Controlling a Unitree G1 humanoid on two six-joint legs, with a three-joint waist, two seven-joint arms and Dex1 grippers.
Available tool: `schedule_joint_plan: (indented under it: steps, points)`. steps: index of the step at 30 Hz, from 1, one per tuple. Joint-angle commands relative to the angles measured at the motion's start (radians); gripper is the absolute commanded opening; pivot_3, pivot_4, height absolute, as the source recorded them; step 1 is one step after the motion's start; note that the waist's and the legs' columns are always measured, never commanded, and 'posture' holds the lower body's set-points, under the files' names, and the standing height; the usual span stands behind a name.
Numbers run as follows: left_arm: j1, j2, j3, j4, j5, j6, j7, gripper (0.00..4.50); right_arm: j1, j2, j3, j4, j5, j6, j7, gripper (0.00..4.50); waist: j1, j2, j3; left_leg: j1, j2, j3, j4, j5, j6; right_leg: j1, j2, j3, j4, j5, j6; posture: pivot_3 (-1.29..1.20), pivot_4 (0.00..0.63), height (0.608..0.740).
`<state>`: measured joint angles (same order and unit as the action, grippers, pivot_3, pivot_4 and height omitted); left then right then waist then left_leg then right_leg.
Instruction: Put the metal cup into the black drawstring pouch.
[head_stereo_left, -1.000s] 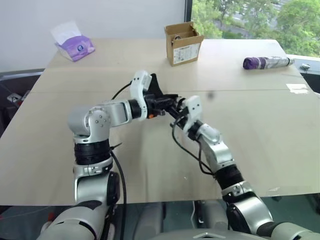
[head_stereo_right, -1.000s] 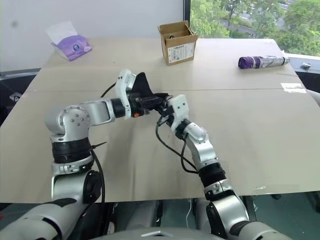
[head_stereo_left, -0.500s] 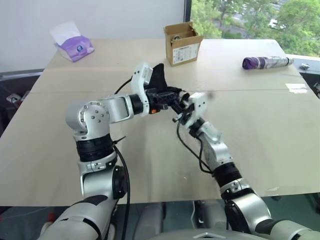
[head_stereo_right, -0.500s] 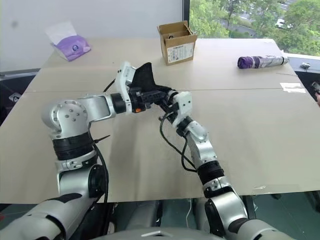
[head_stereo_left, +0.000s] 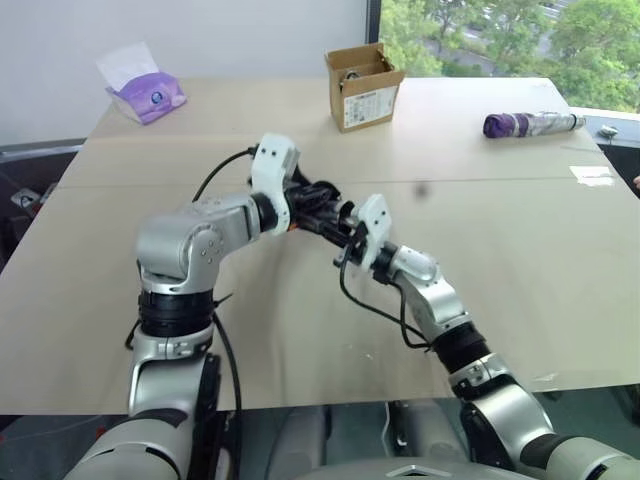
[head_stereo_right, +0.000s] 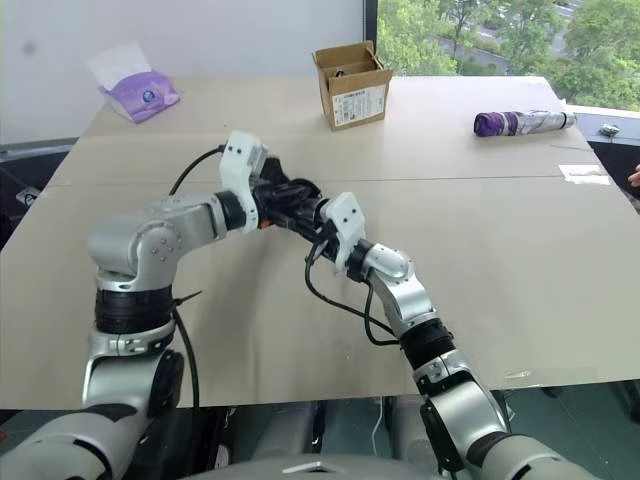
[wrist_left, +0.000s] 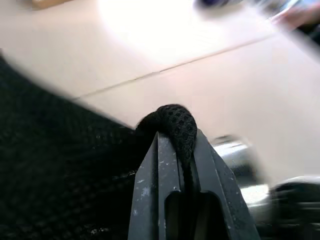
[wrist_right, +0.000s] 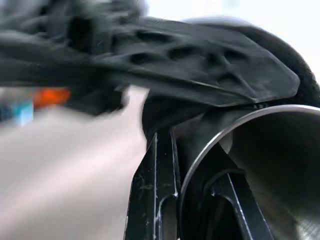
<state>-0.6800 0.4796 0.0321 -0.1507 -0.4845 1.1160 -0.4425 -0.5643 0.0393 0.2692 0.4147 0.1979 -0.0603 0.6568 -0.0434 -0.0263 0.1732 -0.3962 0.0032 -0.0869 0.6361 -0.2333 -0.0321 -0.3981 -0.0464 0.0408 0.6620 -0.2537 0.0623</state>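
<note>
Both arms reach inward, left gripper (wrist_left: 177, 165) and right gripper (wrist_right: 192, 185) clamped, nearly meeting.

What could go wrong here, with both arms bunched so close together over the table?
The left gripper pinches just a small fold of the black drawstring pouch, so the fabric might slip free. The right gripper grips the metal cup by its rim alone, one finger inside, so the cup could twist or drop. With both grippers crowded together, they may also bump each other.

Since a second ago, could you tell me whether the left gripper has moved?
Yes. The left gripper, shut on the black drawstring pouch, rose toward the cardboard box, then came back down, away from it.
</note>
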Motion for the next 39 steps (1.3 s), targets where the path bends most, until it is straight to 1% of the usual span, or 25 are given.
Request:
schedule_joint_plan:
  steps: [1, 4, 8, 12, 18, 23, 25, 29, 33, 35, 39]
  points:
    - [0.053, 0.063, -0.111, 0.001, 0.089, -0.105, -0.048, 0.0, -0.01, -0.005, 0.032, -0.01, -0.064, -0.057, 0.013, 0.02, 0.001, 0.0, 0.0, 0.0, 0.0, 0.0, 0.0, 0.0, 0.0, 0.0, 0.0, 0.0, 0.0, 0.0, 0.0, 0.0, 0.15, 0.74]
    - [0.083, 0.089, -0.135, 0.025, 0.137, -0.149, -0.052, 0.0, -0.027, -0.003, 0.054, 0.059, -0.123, -0.086, -0.001, 0.02, 0.002, 0.0, 0.0, 0.0, 0.0, 0.0, 0.0, 0.0, 0.0, 0.0, 0.0, 0.0, 0.0, 0.0, 0.0, 0.0, 0.15, 0.74]
    - [0.095, 0.102, -0.135, 0.041, 0.161, -0.16, -0.061, 0.0, -0.062, 0.036, 0.024, 0.143, -0.128, -0.114, -0.035, 0.02, -0.003, 0.0, 0.0, 0.001, 0.0, 0.0, 0.0, -0.001, 0.002, 0.001, 0.0, 0.0, 0.001, 0.0, 0.0, 0.0, 0.15, 0.74]
    - [0.087, 0.09, -0.11, 0.014, 0.131, -0.124, -0.076, 0.0, -0.102, 0.076, -0.009, 0.215, -0.103, -0.138, -0.019, 0.02, -0.003, 0.0, 0.0, 0.003, 0.001, 0.0, 0.0, -0.001, 0.002, 0.002, 0.001, 0.0, 0.001, 0.0, 0.0, 0.0, 0.15, 0.74]
    - [0.059, 0.061, -0.061, -0.093, 0.044, -0.007, -0.098, 0.0, -0.181, 0.092, 0.019, 0.419, -0.218, -0.235, -0.083, 0.02, -0.003, -0.001, -0.001, 0.004, 0.001, 0.0, 0.0, -0.001, 0.002, 0.002, 0.001, 0.0, 0.001, 0.0, 0.0, 0.0, 0.15, 0.74]
    - [0.056, 0.046, -0.038, -0.171, -0.006, 0.087, -0.092, 0.0, -0.227, 0.117, -0.009, 0.518, -0.231, -0.288, -0.102, 0.02, -0.004, 0.0, 0.0, 0.003, 0.001, 0.0, 0.0, -0.001, 0.002, 0.002, 0.001, 0.0, 0.001, 0.0, 0.0, 0.0, 0.15, 0.74]
    - [0.059, 0.035, -0.024, -0.181, -0.016, 0.118, -0.083, 0.0, -0.241, 0.139, -0.041, 0.533, -0.195, -0.282, -0.092, 0.02, -0.003, 0.0, 0.0, 0.003, 0.001, 0.0, 0.0, -0.001, 0.002, 0.002, 0.001, 0.0, 0.001, 0.0, 0.0, 0.0, 0.15, 0.74]
    - [0.078, -0.004, 0.023, -0.191, -0.038, 0.17, -0.052, 0.0, -0.28, 0.222, -0.189, 0.519, 0.011, -0.188, -0.053, 0.02, 0.002, 0.0, 0.0, 0.003, 0.001, -0.001, 0.0, -0.001, 0.002, 0.002, 0.001, -0.001, 0.001, 0.0, -0.001, 0.0, 0.15, 0.74]
    - [0.075, -0.029, 0.077, -0.188, -0.051, 0.189, -0.028, 0.0, -0.279, 0.244, -0.246, 0.468, 0.144, -0.12, 0.011, 0.02, -0.001, 0.0, 0.0, 0.002, 0.001, -0.001, 0.0, 0.0, 0.0, 0.002, 0.001, -0.001, 0.001, 0.0, -0.001, 0.0, 0.15, 0.74]
    - [0.051, -0.051, 0.103, -0.177, -0.063, 0.193, -0.012, 0.0, -0.262, 0.243, -0.216, 0.432, 0.161, -0.107, 0.069, 0.02, -0.003, 0.0, 0.0, 0.002, 0.001, -0.001, -0.001, 0.0, -0.001, 0.001, 0.001, -0.001, 0.0, 0.0, -0.001, 0.0, 0.15, 0.74]
    - [-0.008, -0.087, 0.126, -0.157, -0.086, 0.212, 0.009, 0.0, -0.241, 0.221, -0.076, 0.415, 0.025, -0.207, 0.107, 0.02, -0.004, 0.0, 0.0, 0.002, 0.001, -0.001, -0.001, 0.0, -0.001, 0.001, 0.001, 0.0, 0.0, 0.0, -0.001, 0.0, 0.15, 0.74]
